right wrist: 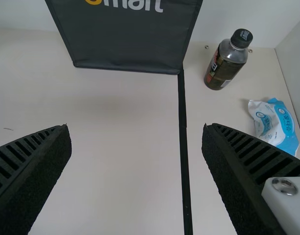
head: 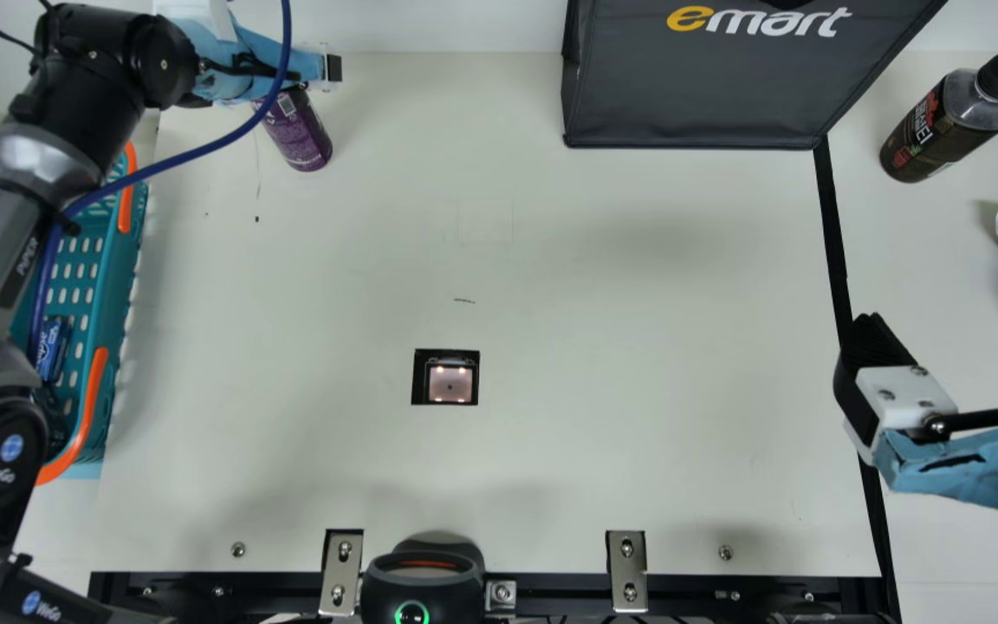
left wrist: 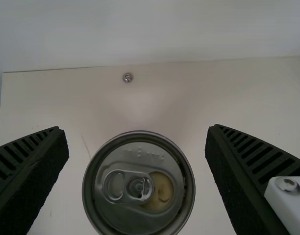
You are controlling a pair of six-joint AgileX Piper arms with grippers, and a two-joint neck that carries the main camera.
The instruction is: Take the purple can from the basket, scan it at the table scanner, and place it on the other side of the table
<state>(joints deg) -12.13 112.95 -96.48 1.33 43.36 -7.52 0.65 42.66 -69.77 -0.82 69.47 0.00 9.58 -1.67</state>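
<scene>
Saw the right claw (head: 958, 336) at the right, held wide open and empty, well apart from the purple can (head: 295, 139). Spotted that purple can standing at the far left of the table, near the basket (head: 96, 290) and just under the left claw (head: 263, 84). Found its round top between two wide-open fingers, with a small gap on both sides, not gripped.
</scene>
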